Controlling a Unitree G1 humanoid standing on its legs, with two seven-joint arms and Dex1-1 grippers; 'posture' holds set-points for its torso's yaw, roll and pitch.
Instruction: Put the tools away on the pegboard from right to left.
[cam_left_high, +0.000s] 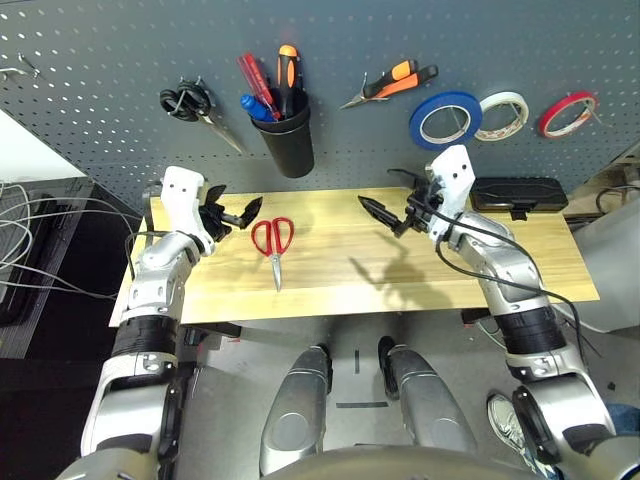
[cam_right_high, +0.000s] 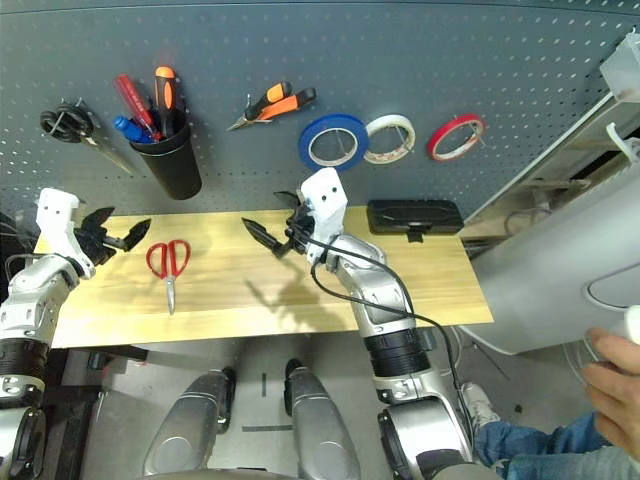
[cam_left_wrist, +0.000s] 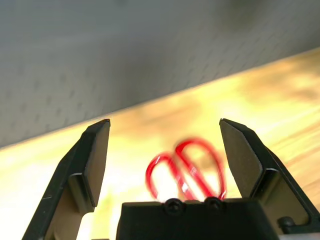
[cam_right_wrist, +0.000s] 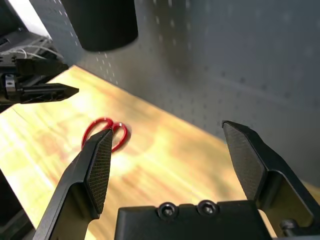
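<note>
One tool lies on the wooden table (cam_left_high: 400, 270): the small red-handled scissors (cam_left_high: 273, 243), flat on the left part of the top, blades shut, their two red loops toward the pegboard (cam_left_high: 350, 40) and the thin metal point toward the near edge.

Just left of the loops is the left gripper (cam_left_high: 238, 212), its two black fingers spread wide and holding nothing. It points roughly level toward the scissors' handles, with the silver forearm rising from the table's left near corner. In the left wrist view the red loops sit between the parted fingers (cam_left_wrist: 95, 160), a little beyond them, not touched.

Toward the middle of the table is the right gripper (cam_left_high: 388, 214), also spread wide and empty, above the wood and casting a shadow on it. It points about level and toward the left, with its forearm coming in from the right near edge. Its wrist view looks across the table at the scissors and the other gripper.

Behind the right arm, a flat black case (cam_left_high: 518, 192) rests at the table's back edge.

On the pegboard, from right to left, hang a red tape ring (cam_left_high: 568, 113), a white tape ring (cam_left_high: 501, 115), the blue tape ring (cam_left_high: 445, 119) and the orange-and-black-handled pliers (cam_left_high: 392, 83). Further left, the black cup (cam_left_high: 287, 135) holds the blue-handled screwdriver (cam_left_high: 254, 106) among other handles, and black-handled scissors (cam_left_high: 195, 108) hang at the far left.
</note>
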